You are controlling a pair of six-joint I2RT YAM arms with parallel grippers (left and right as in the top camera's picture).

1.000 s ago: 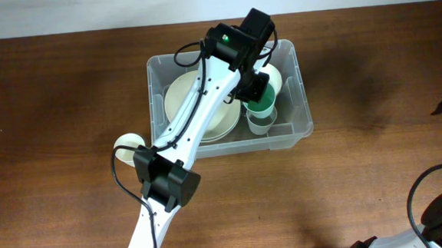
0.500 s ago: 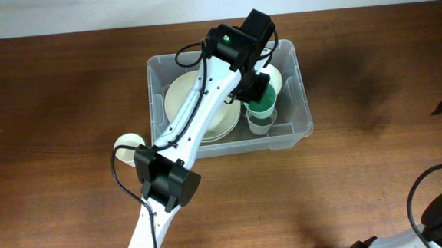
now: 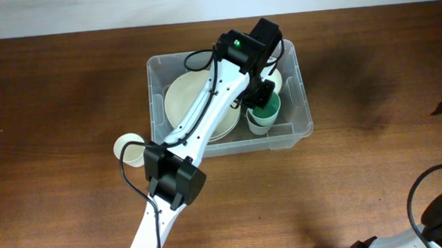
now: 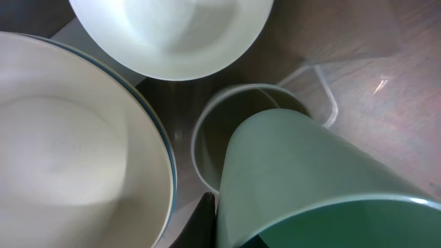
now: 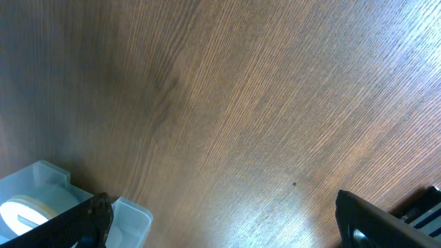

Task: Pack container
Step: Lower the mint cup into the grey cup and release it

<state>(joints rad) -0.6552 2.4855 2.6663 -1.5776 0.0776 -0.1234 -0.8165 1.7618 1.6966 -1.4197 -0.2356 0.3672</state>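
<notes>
**Change since earlier frame.** The left arm has swung slightly to the right. The green cup [image 3: 265, 110] it carries has sunk a little toward the near right corner of the container [image 3: 296, 96].

**Container.** Clear bin on the table [image 3: 51, 111], close to its far edge and about midway along it.

**Contents.**
- Plate [image 3: 183, 103]: fills the left part.
- Bowl [image 3: 277, 77]: far right corner.
- Pale cup [image 4: 238, 114]: near right corner, upright, directly under the green cup.

**Left gripper** [image 3: 257, 92]. Pinched nearly shut on the wall of the green cup, which hangs tilted with its base at the pale cup's mouth.

**Right gripper** [image 5: 224, 224]. Jaws spread wide, holding nothing, above bare table well away from the container.

**Outside the container.** One white cup [image 3: 127, 149] (possibly a small bowl) stands on the table off the container's near left corner, partly hidden by the arm.

**Step in hand.** Probably nesting the green cup into the pale cup.

**Next move calls for.**
- Levelling the green cup and centring it over the mouth below.
- Lowering it until it seats, then letting go.
- The white cup likely follows.
</notes>
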